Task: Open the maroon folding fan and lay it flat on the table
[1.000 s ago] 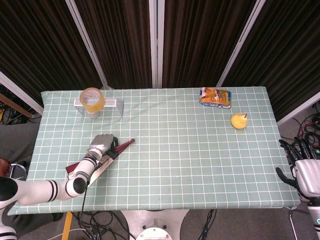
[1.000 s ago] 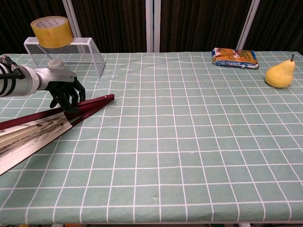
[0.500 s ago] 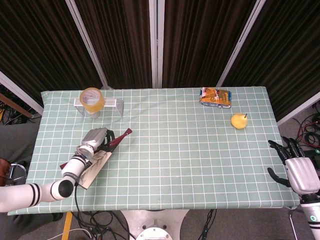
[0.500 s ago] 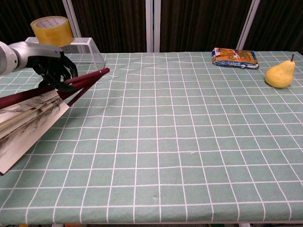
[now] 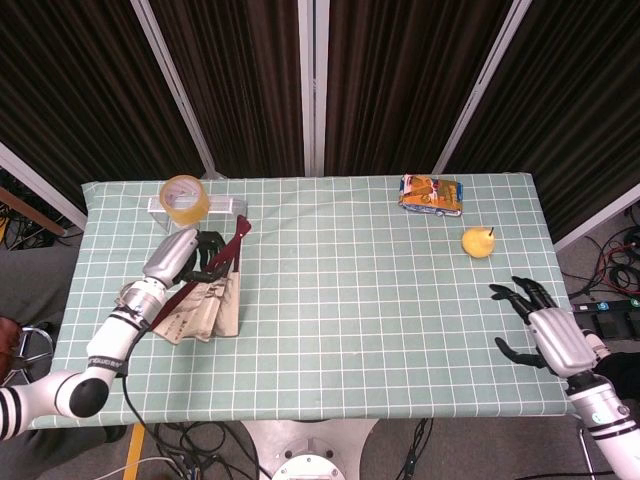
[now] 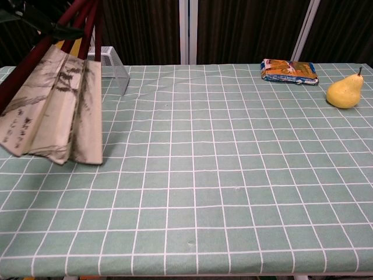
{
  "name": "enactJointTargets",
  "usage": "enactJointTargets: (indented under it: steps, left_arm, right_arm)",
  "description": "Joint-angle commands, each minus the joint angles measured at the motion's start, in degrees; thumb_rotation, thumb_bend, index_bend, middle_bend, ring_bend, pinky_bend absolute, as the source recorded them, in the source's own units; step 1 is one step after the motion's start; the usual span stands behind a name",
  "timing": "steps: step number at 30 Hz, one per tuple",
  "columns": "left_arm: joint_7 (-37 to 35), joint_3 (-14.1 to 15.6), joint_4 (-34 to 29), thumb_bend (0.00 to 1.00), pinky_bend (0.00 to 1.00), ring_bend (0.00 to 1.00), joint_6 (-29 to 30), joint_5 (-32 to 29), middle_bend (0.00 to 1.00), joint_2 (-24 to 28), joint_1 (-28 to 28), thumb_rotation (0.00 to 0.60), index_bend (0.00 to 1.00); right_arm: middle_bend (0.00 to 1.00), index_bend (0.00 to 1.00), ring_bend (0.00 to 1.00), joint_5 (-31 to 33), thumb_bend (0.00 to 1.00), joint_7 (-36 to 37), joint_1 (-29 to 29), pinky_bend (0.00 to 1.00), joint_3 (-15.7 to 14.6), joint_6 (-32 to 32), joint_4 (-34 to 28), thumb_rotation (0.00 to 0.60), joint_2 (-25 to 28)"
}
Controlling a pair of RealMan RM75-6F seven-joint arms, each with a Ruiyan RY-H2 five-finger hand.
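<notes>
The left hand pinches the fan by its maroon ribs near the pivot, dark fingers curled round them. A second ago that hand pressed the fan low on the table with the leaf barely parted; now it has lifted and swung the pivot end up and toward the far side, and the paper leaf hangs down in a few open pleats. In the chest view the fan is held clear of the table at the near left, ribs rising past the top edge, painted leaf partly spread. So the opening has begun but looks well short of a full spread, and laying it flat is not yet done.

Further out, the tape sits on a wire rack just beyond the hand. The right hand has come in over the near right edge, fingers spread, holding nothing. A pear and a snack pack lie far right, well apart from the fan.
</notes>
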Motion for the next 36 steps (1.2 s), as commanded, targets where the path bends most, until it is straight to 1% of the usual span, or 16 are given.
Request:
enactJointTargets:
  steps: [1,4,7,11,13,16,22,27,28,31,32,36]
  left_arm:
    - [-9.5,-3.35,-2.14,0.46,0.78,0.68,2.03,8.48,0.72,0.57,3.28,0.6,0.67]
    - [-13.71,-3.99,-1.9,0.47,0.78,0.68,3.94,13.69,0.72,-0.75,4.03,0.6,0.68]
    - [-15.97,-4.1,-1.8,0.48,0.78,0.68,5.24,17.67,0.72,-1.5,4.1,0.6,0.68]
    - [-18.38,-4.19,-1.82,0.48,0.78,0.68,7.01,21.81,0.72,-2.69,3.8,0.6,0.68]
    - [-19.2,-4.18,-1.77,0.48,0.78,0.68,8.15,23.41,0.72,-3.45,3.7,0.6,0.68]
    - [-18.09,-3.94,-1.3,0.48,0.78,0.68,9.79,25.13,0.72,-4.68,3.2,0.6,0.68]
    - [-16.15,-3.45,-1.53,0.48,0.78,0.68,10.75,27.08,0.72,-5.98,1.82,0.6,0.68]
    - [-15.31,-3.22,-1.85,0.48,0.77,0.68,11.22,27.46,0.72,-6.98,0.9,0.6,0.68]
    - [-15.26,-3.19,-1.98,0.48,0.76,0.68,11.37,27.5,0.72,-7.15,0.74,0.6,0.68]
    - [-14.74,-3.1,-2.28,0.48,0.76,0.68,11.95,27.61,0.72,-7.71,0.42,0.6,0.68]
    - [-14.64,-3.1,-2.37,0.48,0.76,0.68,12.1,27.59,0.72,-7.85,0.32,0.6,0.68]
    - [-14.2,-3.11,-2.67,0.48,0.76,0.68,12.56,27.33,0.72,-8.24,-0.03,0.6,0.68]
  right_arm:
    - [0.27,0.15,0.0,-1.7,0.28,12.77,7.87,0.01,-0.15,-9.15,-0.87,0.6,-1.89]
    - [0.27,0.17,0.0,-1.32,0.28,19.67,12.83,0.02,0.29,-15.24,-0.8,0.6,-3.68]
    - [0.27,0.17,0.0,-0.56,0.27,22.14,17.03,0.02,1.45,-19.53,-0.03,0.6,-5.99]
    - [0.26,0.17,0.0,3.84,0.16,22.88,21.08,0.02,4.26,-23.7,0.28,0.6,-10.06]
    - [0.26,0.17,0.0,5.55,0.15,22.18,22.68,0.02,5.16,-25.46,0.17,0.6,-12.0]
    - [0.25,0.17,0.0,7.84,0.15,20.11,25.13,0.02,6.48,-27.57,0.42,0.6,-15.27]
    - [0.22,0.16,0.0,13.64,0.14,13.32,27.24,0.02,9.64,-26.98,2.5,0.6,-21.29]
    - [0.21,0.15,0.0,17.85,0.13,9.38,29.0,0.02,11.81,-27.47,2.66,0.6,-23.94]
    - [0.21,0.15,0.0,18.77,0.14,8.68,29.56,0.02,12.24,-27.94,2.73,0.6,-24.45]
    - [0.22,0.15,0.0,20.71,0.27,6.91,30.98,0.02,13.13,-29.07,2.92,0.6,-25.73]
    - [0.23,0.15,0.0,21.25,0.29,6.32,31.43,0.02,13.35,-29.44,2.98,0.6,-26.13]
    - [0.24,0.15,0.0,23.55,0.3,4.15,33.35,0.02,14.12,-31.26,3.11,0.6,-27.69]
